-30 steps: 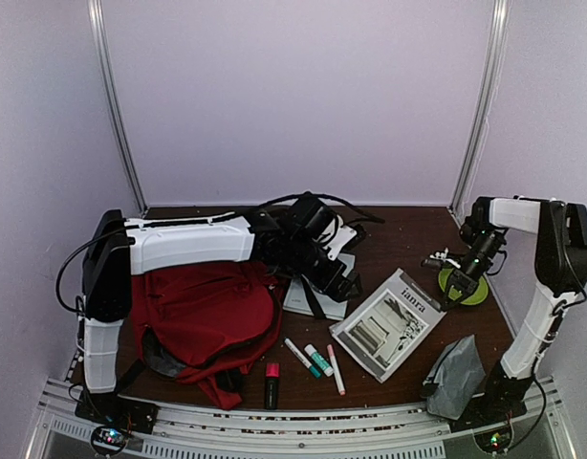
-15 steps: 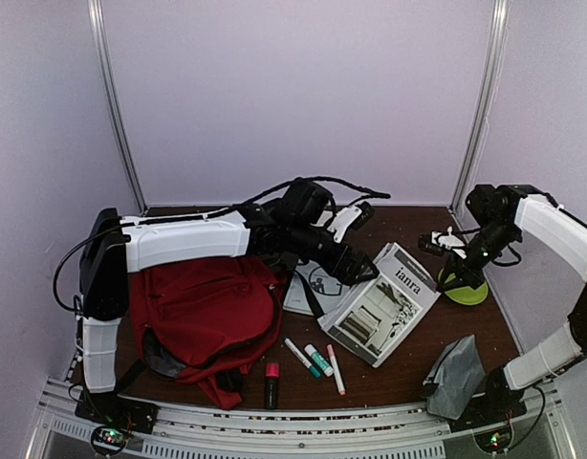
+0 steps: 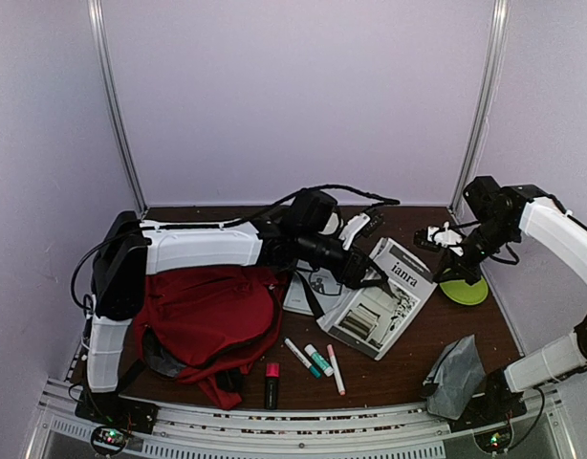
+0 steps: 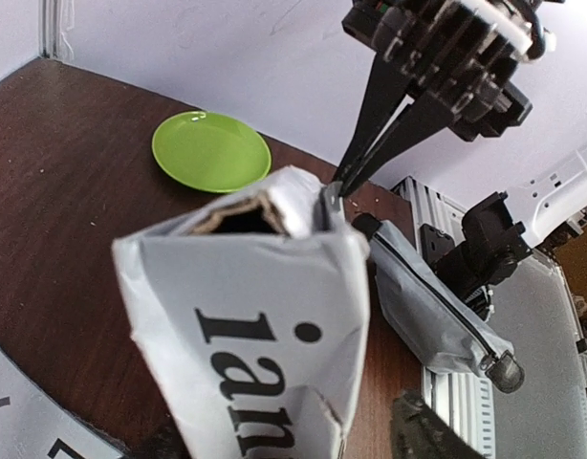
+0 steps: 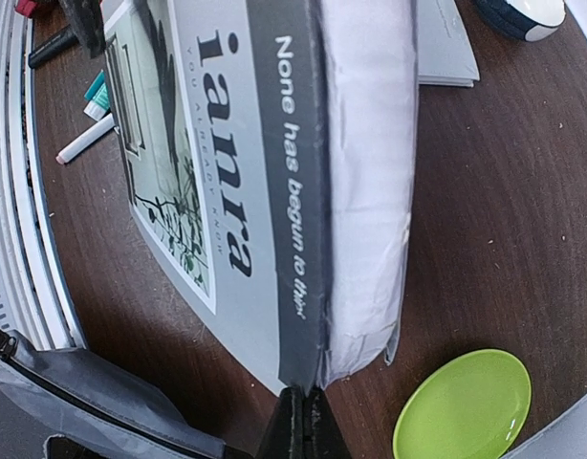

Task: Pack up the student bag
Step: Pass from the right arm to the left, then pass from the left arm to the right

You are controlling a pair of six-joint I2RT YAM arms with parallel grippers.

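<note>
- While the left arm stretches across the table (image 3: 394,381) from the left side, the left gripper (image 3: 367,274) sits at the edge of a grey book (image 3: 389,298) titled "ianra". The book lies tilted, with one side lifted off the wood.
- In the left wrist view the book fills the space between the fingers (image 4: 429,432). Only their tips show at the bottom edge, so I cannot tell whether they press on the book or merely straddle it.
- The right gripper (image 5: 303,421) is pinched tight, fingertips pinching the corner of the book between them. Its tips are right at the book's far corner, holding it.
- A green plate (image 3: 465,291) rests on the table just right of the book, near the right gripper.
- The student bag (image 3: 212,316) lies slumped on the left part of the table, partly under the left arm. It is red, with black straps trailing at its near edge, and it is apart from the book.
- A white booklet (image 3: 306,298) lies between the bag and the book, partly hidden by the arm.
- Three markers (image 3: 319,360) and a pink highlighter (image 3: 271,381) lie near the front edge, just right of the bag.
- A grey pouch (image 3: 453,365) sits at the near right corner, beside the right arm's base.
</note>
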